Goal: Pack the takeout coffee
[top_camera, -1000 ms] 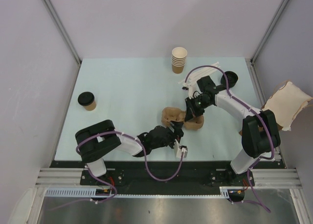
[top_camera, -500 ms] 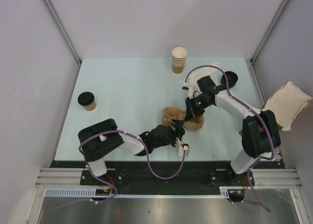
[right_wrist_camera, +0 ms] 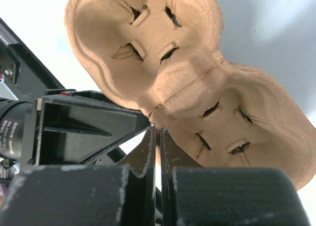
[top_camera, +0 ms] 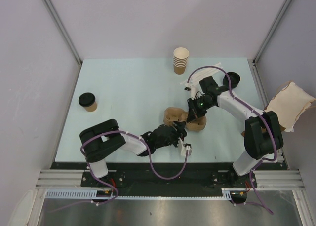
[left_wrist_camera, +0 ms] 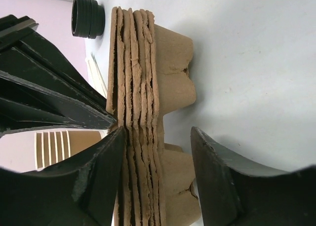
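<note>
The takeout coffee (top_camera: 88, 101), a small tan cup with a black lid, stands alone at the table's left, far from both grippers. A stack of brown pulp cup trays (top_camera: 174, 117) lies at the table's centre. My right gripper (top_camera: 190, 118) is shut on the thin rim of the top tray (right_wrist_camera: 197, 83), its tips (right_wrist_camera: 159, 130) pinched together at the rim. My left gripper (top_camera: 178, 131) is open and straddles the near edge of the tray stack (left_wrist_camera: 148, 78). In the left wrist view (left_wrist_camera: 158, 137) one finger (left_wrist_camera: 98, 176) touches the stack and the other (left_wrist_camera: 222, 176) stands apart.
A stack of lidless tan cups (top_camera: 180, 60) stands at the back centre. Black lids (top_camera: 232, 78) and white packets (top_camera: 197, 77) lie at the back right. A brown paper bag (top_camera: 289, 105) hangs off the table's right edge.
My left gripper has moved a little right and forward, closer onto the tray stack. The right gripper has held still on the tray rim.
</note>
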Controlling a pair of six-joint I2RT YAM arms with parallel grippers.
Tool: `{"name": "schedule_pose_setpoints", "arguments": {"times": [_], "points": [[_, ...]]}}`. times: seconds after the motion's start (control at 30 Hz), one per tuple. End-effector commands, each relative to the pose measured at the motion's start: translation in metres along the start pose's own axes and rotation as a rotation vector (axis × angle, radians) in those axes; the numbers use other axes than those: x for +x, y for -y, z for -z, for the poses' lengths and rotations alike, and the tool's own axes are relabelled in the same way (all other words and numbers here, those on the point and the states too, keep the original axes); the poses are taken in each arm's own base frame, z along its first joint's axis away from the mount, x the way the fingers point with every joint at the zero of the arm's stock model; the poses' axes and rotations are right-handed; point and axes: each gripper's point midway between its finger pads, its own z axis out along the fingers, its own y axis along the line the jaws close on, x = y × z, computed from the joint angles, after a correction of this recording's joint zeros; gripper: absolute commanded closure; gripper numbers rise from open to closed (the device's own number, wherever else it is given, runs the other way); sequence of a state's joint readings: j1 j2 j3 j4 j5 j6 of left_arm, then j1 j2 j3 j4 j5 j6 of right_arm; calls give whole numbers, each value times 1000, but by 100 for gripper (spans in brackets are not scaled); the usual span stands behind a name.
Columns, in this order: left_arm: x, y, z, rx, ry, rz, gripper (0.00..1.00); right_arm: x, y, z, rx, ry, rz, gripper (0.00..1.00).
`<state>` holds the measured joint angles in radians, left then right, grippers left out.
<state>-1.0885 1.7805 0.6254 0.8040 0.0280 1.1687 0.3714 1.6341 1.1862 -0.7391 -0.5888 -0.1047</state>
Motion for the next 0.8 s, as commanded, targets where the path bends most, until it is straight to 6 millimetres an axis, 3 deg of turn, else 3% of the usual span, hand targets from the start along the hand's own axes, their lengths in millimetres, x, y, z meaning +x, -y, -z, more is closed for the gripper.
{"name": "schedule_pose_setpoints", "arguments": {"times": [0.0, 0.3, 0.77], "points": [[14, 25, 3, 100, -42, 52, 42, -7, -26, 15, -94, 46, 7, 100], [20, 33, 4, 138, -60, 62, 48, -12, -24, 22, -98, 77, -3, 100], [21, 33, 3, 142, -68, 69, 49, -36, -24, 51, 2, 179, 76, 100]]}}
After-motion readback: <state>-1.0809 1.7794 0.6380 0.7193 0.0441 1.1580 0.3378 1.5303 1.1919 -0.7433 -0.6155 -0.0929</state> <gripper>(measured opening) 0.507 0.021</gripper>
